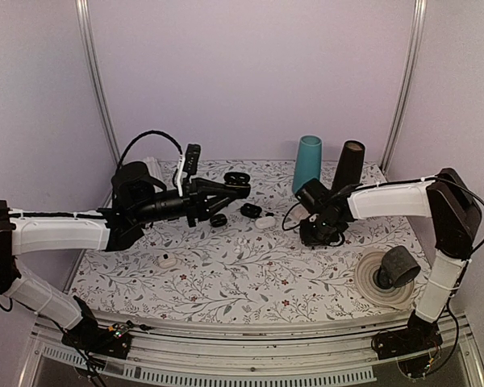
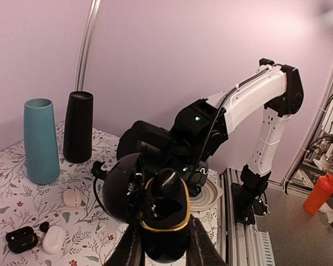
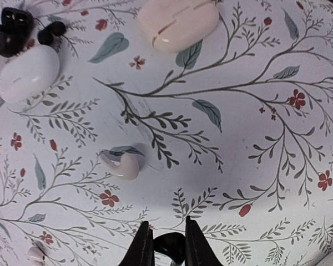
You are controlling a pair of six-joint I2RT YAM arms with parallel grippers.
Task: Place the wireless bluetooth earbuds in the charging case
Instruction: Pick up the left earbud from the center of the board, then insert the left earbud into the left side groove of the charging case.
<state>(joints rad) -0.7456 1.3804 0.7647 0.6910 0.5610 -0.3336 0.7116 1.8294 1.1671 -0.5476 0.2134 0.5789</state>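
**A:** What did the left gripper [image 2: 166, 246] have?

**B:** It was clamped on the sides of a black gold-rimmed charging case [image 2: 165, 213]. The case was open and held up off the floral tablecloth [image 3: 255, 138].

**A:** And the right gripper [image 3: 166, 250]?

**B:** It was low over the cloth, fingers drawn close on a black earbud [image 3: 171, 243] pinched between the tips.

**A:** Were there other earbuds?

**B:** A white earbud [image 3: 122, 164] lay loose near those fingers. A second black earbud [image 3: 50, 33] lay between an open black case [image 3: 8, 30] and a white case [image 3: 29, 73]. A cream case [image 3: 177, 22] sat apart from them.

**A:** What was at the back?

**B:** A teal vase [image 2: 41, 141] and a black vase [image 2: 79, 126] stood side by side near the wall.
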